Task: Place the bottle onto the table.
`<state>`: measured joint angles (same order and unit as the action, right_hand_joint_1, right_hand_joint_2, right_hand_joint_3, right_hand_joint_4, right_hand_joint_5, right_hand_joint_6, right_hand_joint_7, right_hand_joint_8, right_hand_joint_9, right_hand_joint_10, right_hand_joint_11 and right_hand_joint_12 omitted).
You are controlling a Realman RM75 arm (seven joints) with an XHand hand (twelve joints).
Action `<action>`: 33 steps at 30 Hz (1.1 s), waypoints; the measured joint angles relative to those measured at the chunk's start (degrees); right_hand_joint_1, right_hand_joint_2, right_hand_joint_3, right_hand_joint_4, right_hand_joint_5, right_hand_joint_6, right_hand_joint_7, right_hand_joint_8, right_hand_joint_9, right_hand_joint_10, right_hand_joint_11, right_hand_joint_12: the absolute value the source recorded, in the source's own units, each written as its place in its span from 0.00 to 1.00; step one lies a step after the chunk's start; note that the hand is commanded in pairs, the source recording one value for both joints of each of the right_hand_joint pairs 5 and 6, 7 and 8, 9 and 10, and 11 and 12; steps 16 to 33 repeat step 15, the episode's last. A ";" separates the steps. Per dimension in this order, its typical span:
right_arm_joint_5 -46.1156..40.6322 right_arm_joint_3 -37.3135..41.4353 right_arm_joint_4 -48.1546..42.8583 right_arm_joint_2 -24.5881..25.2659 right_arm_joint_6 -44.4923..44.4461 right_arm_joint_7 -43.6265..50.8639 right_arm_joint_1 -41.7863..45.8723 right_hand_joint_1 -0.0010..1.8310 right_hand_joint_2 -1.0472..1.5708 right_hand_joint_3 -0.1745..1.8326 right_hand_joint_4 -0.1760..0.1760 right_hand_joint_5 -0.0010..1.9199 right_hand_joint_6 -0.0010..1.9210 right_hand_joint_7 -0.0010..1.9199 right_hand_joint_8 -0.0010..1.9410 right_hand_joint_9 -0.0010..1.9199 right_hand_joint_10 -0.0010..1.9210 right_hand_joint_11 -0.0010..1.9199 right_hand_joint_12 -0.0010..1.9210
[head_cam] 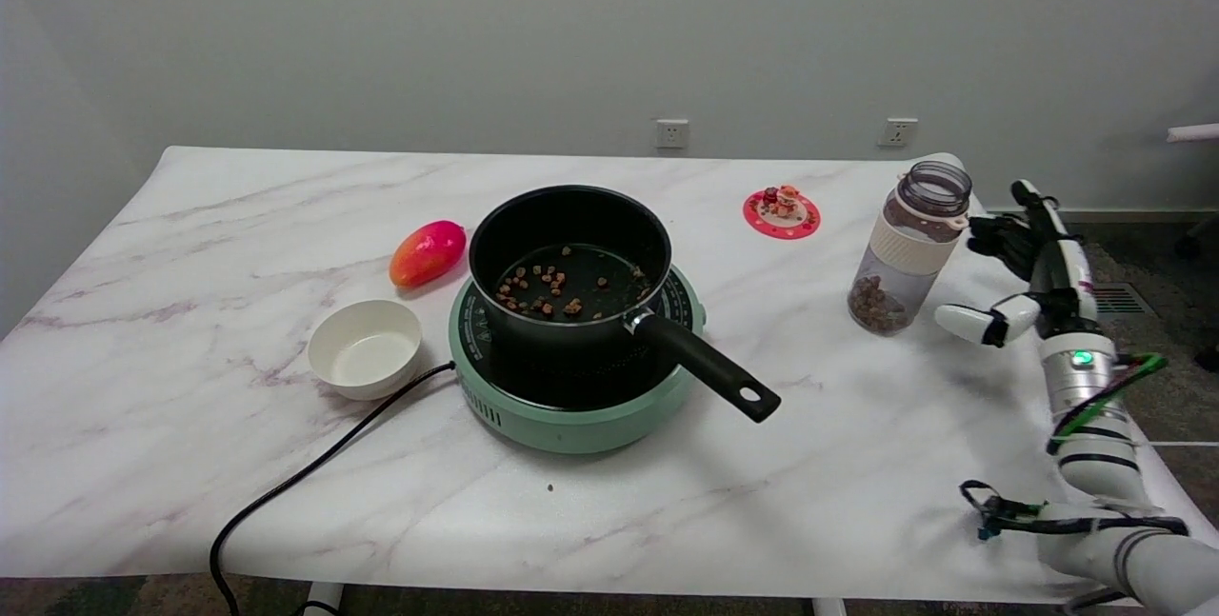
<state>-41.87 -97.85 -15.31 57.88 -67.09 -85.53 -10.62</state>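
Bowl [366,347], mango [428,252] and pot [569,264] off to the left, then bottle [909,249] standing upright on the desk [857,464], right hand [1019,278] spread open just beside it, holding nothing, so pretty much done.

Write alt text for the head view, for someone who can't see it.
An open bottle stands on the marble table, the robot's right hand open beside it; left, a black pot on a green hotplate.
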 measured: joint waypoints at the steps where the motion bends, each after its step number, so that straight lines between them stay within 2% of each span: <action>1: 0.00 0.32 -0.05 -0.52 0.09 -0.04 0.55 0.78 0.15 0.67 0.50 0.07 0.07 0.32 0.32 0.28 0.28 0.31 0.31; 5: -0.02 2.40 -0.17 -2.88 0.33 -0.23 3.11 0.78 0.30 0.58 0.50 0.06 0.06 0.39 0.38 0.30 0.30 0.35 0.35; 7: -0.02 3.82 -0.25 -4.06 0.40 -0.33 4.37 0.79 0.38 0.54 0.50 0.05 0.05 0.41 0.40 0.34 0.34 0.37 0.37; 9: -0.03 5.37 -0.31 -5.06 0.45 -0.43 5.42 0.79 0.41 0.53 0.50 0.04 0.04 0.42 0.42 0.37 0.37 0.37 0.37; 15: 0.39 10.28 0.21 -7.62 0.35 -0.67 7.87 0.79 0.41 0.55 0.50 0.07 0.07 0.44 0.44 0.39 0.39 0.41 0.41; 33: 0.39 10.28 0.21 -7.62 0.35 -0.67 7.87 0.79 0.41 0.55 0.50 0.07 0.07 0.44 0.44 0.39 0.39 0.41 0.41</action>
